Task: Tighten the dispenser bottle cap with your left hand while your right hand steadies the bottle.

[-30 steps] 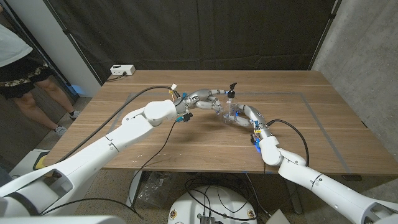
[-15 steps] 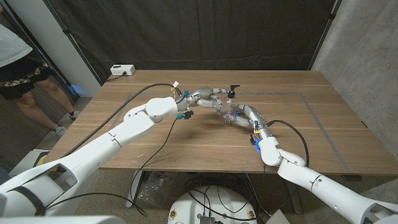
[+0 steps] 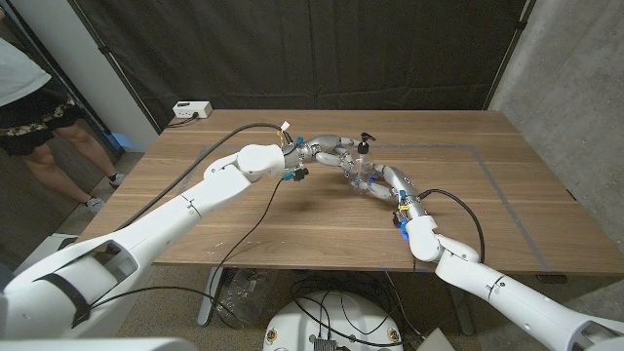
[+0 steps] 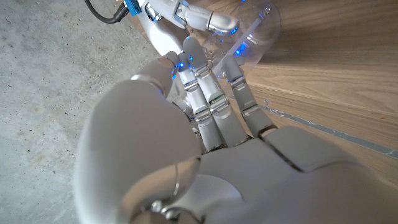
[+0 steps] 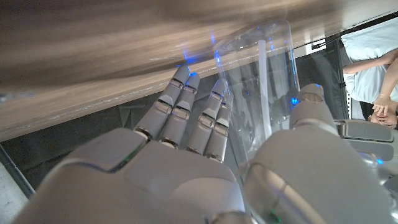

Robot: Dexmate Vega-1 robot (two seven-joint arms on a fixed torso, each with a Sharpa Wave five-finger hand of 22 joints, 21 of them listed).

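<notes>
Standing upright near the middle of the table (image 3: 507,185), the clear dispenser bottle (image 3: 365,174) keeps its long axis vertical, black pump cap (image 3: 364,140) on top, the nozzle appearing to point toward the robot's right.

Right hand (image 3: 386,181) wraps the body from the near-right side; in the right wrist view its fingers (image 5: 180,115) and thumb curl around the transparent wall with the dip tube visible between them. Judged purpose: holding the body against twist.

Left hand (image 3: 330,152) reaches in from the opposite side at cap height, fingers (image 4: 214,99) narrowed toward the neck. Actual contact with the cap cannot be confirmed.

A person (image 3: 29,93) stands beyond the table's far-left corner.
</notes>
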